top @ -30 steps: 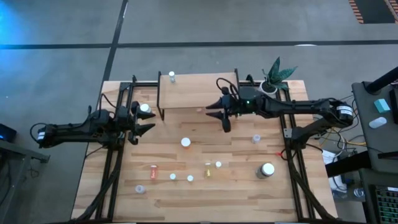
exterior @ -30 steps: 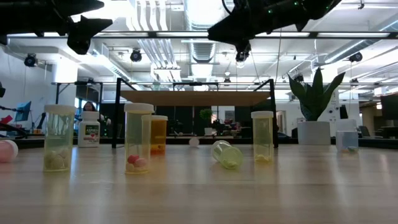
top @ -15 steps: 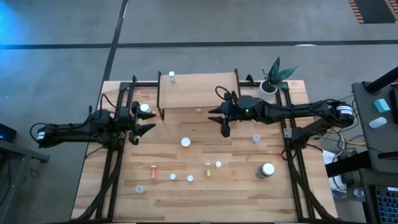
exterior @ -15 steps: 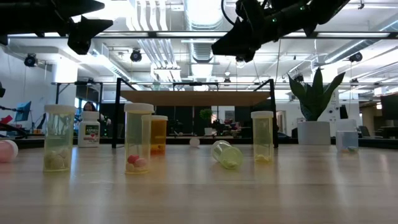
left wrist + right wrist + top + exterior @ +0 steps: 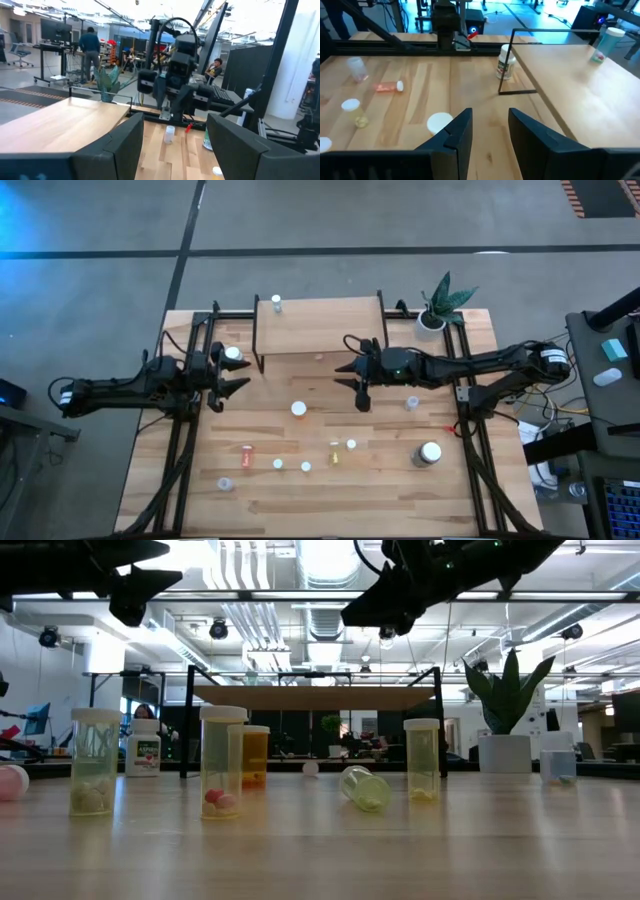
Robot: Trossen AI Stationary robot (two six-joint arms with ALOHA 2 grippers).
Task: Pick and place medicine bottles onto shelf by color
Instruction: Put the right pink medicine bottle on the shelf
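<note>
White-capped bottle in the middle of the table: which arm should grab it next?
Right. The right gripper hangs open near that bottle, which shows just past its fingers in the right wrist view. The left gripper, also open, waits at the table's left edge.

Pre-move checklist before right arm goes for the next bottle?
1. Right claw open, empty: ok.
2. White-capped bottle just ahead of that claw, upright: ok.
3. Claw over the bottle: not ok, it's offset toward the shelf.
4. Shelf has room, one bottle at its far left corner: ok.
5. Left claw parked by the left edge near a white bottle, out of the path: ok.
</note>
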